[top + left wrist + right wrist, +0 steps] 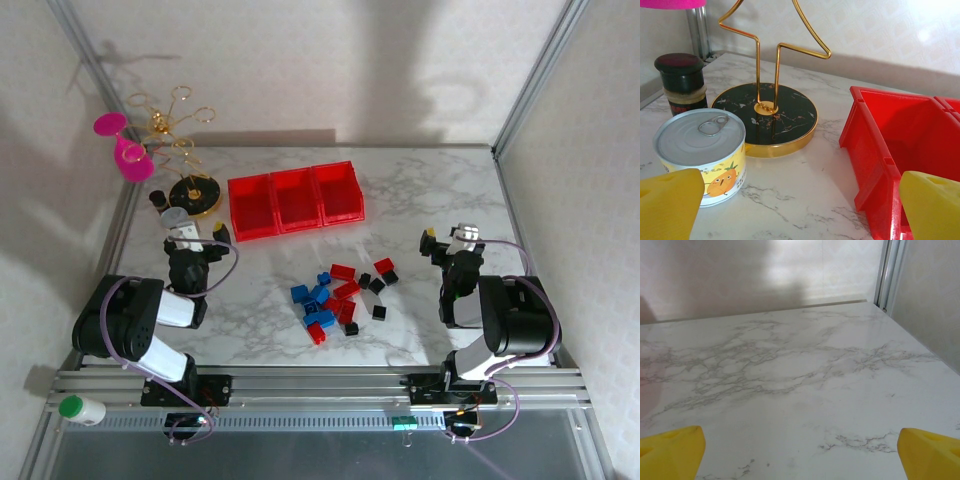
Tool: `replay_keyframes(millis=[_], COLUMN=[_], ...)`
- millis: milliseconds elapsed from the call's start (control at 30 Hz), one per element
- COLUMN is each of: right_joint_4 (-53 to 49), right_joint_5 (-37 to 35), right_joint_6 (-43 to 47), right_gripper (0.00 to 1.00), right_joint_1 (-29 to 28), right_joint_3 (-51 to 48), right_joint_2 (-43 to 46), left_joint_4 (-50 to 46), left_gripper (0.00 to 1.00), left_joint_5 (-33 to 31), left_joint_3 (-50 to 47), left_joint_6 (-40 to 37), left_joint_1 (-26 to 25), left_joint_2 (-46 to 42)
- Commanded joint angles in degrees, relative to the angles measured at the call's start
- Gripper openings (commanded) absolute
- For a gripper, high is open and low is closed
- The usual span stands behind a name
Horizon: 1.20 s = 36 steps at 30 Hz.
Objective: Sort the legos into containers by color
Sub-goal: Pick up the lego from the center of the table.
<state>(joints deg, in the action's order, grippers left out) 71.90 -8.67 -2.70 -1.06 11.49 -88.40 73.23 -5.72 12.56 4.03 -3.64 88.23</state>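
Both end effectors stood spread wide and empty: the left end effector (196, 232) sat at the left middle of the overhead view, its yellow fingers (670, 205) filling the lower corners of its wrist view, and the right end effector (450, 238) sat at the right middle, facing bare marble tabletop (800, 370). Just ahead of the left one stood a pineapple can (702, 145), a dark-capped jar (682, 80) and a gold wire stand (765, 117) on a black disc, with the near corner of the red containers (890, 140) at the lower right of that view. The legos (335, 295) lay in a loose heap on the tabletop at the lower centre of the overhead view, between the two arms and below the containers, none of them yet in a bin. From here the likeliest trouble seemed to be crowding: several blue, red and black bricks touched, so jaws coming down this wide could pinch two colours at once or scatter the neighbours. A swing of the left arm toward the heap might clip the can or shove the container wall, since both stood close. Both arms reaching for one central heap could foul each other. The three bins looked alike and bore no visible marking, so a colour might land in the wrong one, and red bricks in red bins would be hard to check.
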Motion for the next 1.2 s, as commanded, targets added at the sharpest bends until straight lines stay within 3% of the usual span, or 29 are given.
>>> replay_keyframes(millis=[0,400,633,767,967,1067,1167], right_joint_4=[2.03,0.94,-2.81,-14.34,-31.71,-39.24,-44.84], right_joint_5=[1.00,2.41,2.88,-1.04,-6.58,-3.71,0.32], right_joint_6=[0.68,1.19,1.19,-1.46,-14.11,-20.21,-23.06], right_gripper=[0.99,0.99,0.99,0.99,0.99,0.99,0.99], right_joint_1=[-0.42,-0.43,-0.39,-0.31,-0.14,-0.07,-0.02], right_joint_3=[0.98,1.43,0.64,4.22,11.46,14.04,16.89], right_joint_2=[-0.11,0.60,6.40,12.17,19.37,20.86,19.95], left_joint_4=[-0.40,-0.12,-12.62,-16.34,-23.41,-32.95,-36.14], left_gripper=[0.99,0.99,0.99,0.99,0.99,0.99,0.99], left_joint_5=[1.06,0.86,0.23,-1.32,-4.08,-6.03,-2.45], left_joint_3=[0.90,0.69,4.23,4.19,4.17,6.74,6.53], left_joint_6=[-0.67,-0.78,-3.55,-2.63,3.52,12.06,22.71], left_joint_1=[0.48,0.38,-2.39,-3.19,-3.12,-2.15,0.54], left_joint_2=[-0.19,-0.41,-7.14,-11.49,-21.35,-25.30,-28.39])
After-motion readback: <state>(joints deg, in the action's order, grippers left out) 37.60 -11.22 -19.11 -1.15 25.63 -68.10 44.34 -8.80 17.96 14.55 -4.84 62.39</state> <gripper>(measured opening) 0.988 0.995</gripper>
